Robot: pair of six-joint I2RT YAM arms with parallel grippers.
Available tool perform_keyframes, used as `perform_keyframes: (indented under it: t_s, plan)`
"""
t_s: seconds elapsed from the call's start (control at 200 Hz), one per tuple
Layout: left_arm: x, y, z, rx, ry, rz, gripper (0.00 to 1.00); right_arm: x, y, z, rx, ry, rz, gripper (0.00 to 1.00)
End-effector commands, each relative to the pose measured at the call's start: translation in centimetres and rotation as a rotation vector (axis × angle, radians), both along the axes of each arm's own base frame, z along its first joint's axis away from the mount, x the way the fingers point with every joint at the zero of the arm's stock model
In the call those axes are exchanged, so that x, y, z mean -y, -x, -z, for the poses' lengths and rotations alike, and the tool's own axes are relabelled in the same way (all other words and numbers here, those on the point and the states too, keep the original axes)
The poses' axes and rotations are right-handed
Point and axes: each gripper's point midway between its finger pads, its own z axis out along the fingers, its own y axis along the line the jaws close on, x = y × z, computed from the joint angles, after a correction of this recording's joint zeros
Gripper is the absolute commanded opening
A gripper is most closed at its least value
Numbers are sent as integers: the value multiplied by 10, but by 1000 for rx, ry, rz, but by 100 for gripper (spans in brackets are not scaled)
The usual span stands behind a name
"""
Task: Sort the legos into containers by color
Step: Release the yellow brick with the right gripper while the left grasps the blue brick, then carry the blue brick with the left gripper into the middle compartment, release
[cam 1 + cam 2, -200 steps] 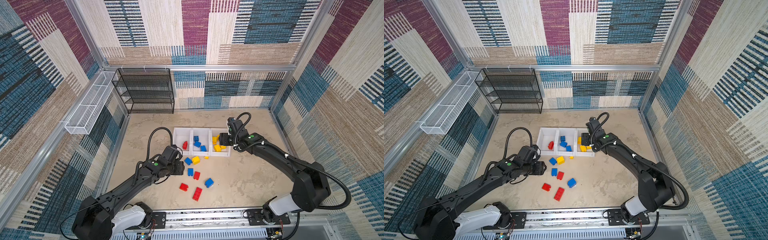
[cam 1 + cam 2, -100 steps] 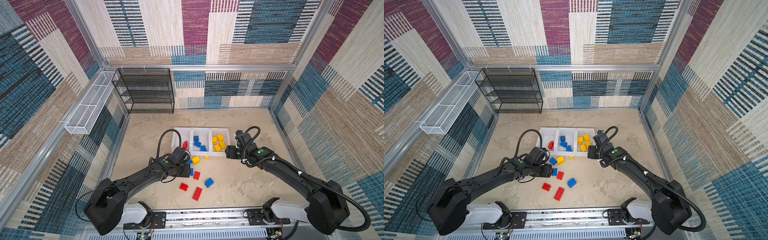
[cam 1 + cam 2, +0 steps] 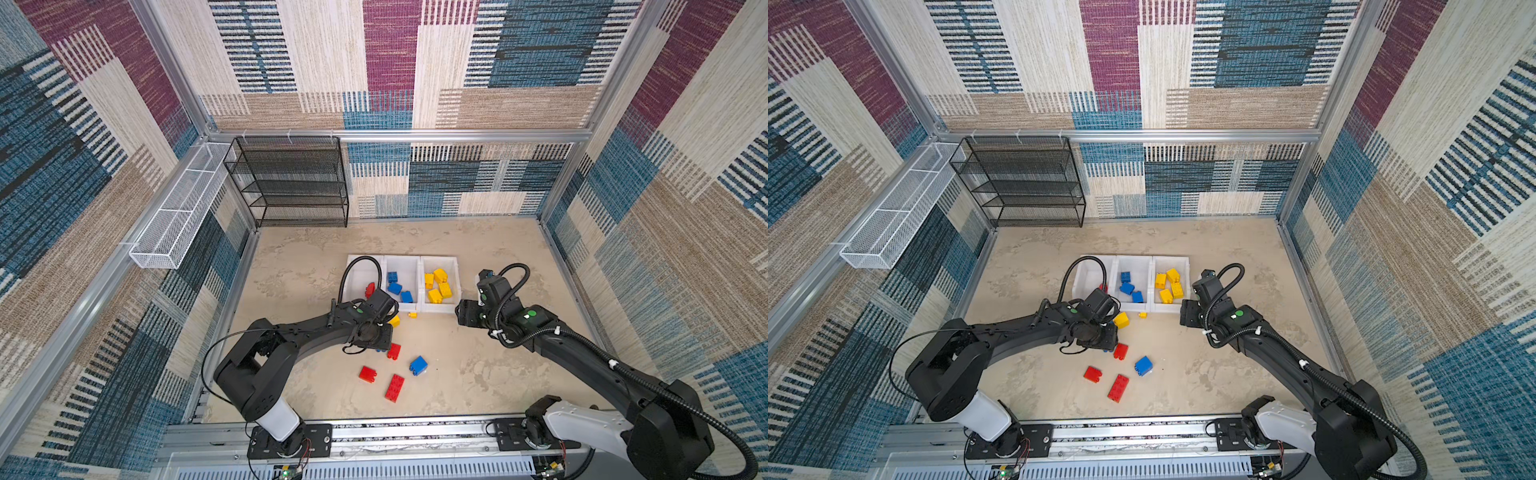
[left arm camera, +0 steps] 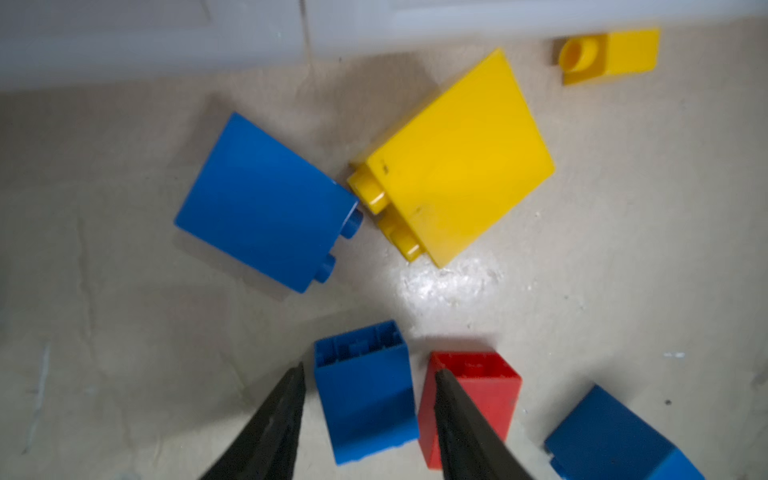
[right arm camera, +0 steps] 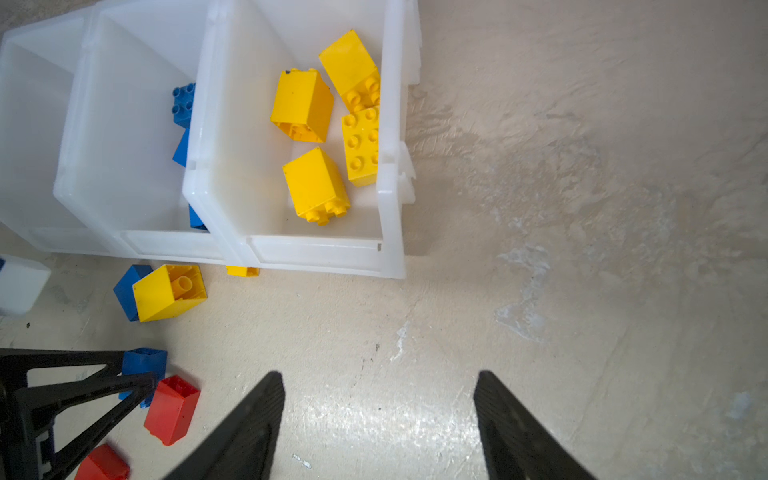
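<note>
Left wrist view shows blue brick (image 4: 365,399) lying between the left gripper (image 4: 370,369), jaws parted, unclamped.

The counter (image 3: 478,374) is mottled beige, veined like marble. The three bins (image 3: 438,308) are translucent white. Inside the bins, one colour apiece, lie a red brick (image 3: 370,289), blue bricks (image 3: 395,287) and yellow bricks (image 3: 438,286). On the counter just in front of the bins are a large yellow brick (image 4: 453,158), a small yellow piece (image 4: 609,54), loose blue bricks (image 4: 266,203) and loose red bricks (image 3: 395,387), all plain and glossy. Behind the bins, the mesh shelf (image 3: 291,183) is black and the mesh basket (image 3: 174,220) white. The walls (image 3: 390,62) carry a woven patchwork of blue, maroon, cream and tan, many patches striped. The left pincer (image 4: 370,369) and right pincer (image 5: 379,374) have matte black fingers.
</note>
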Motion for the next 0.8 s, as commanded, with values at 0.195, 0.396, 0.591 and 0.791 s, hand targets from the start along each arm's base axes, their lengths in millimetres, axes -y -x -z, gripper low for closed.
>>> perform_keyframes:
  t_s: [0.195, 0.396, 0.591, 0.791]
  plan:
    - [-3, -6, 9, 11, -38, -24, 38, 3, 3, -1, 8, -11, 19, 75]
    - [1, -6, 4, 18, -21, -4, 26, 4, 4, -1, 9, -10, 23, 75]
    - [14, -15, -34, 81, 47, 14, 28, 5, 5, -3, 9, -6, 22, 75]
    - [35, -56, -90, 240, 74, 74, 32, 5, 6, -6, 14, -10, 24, 75]
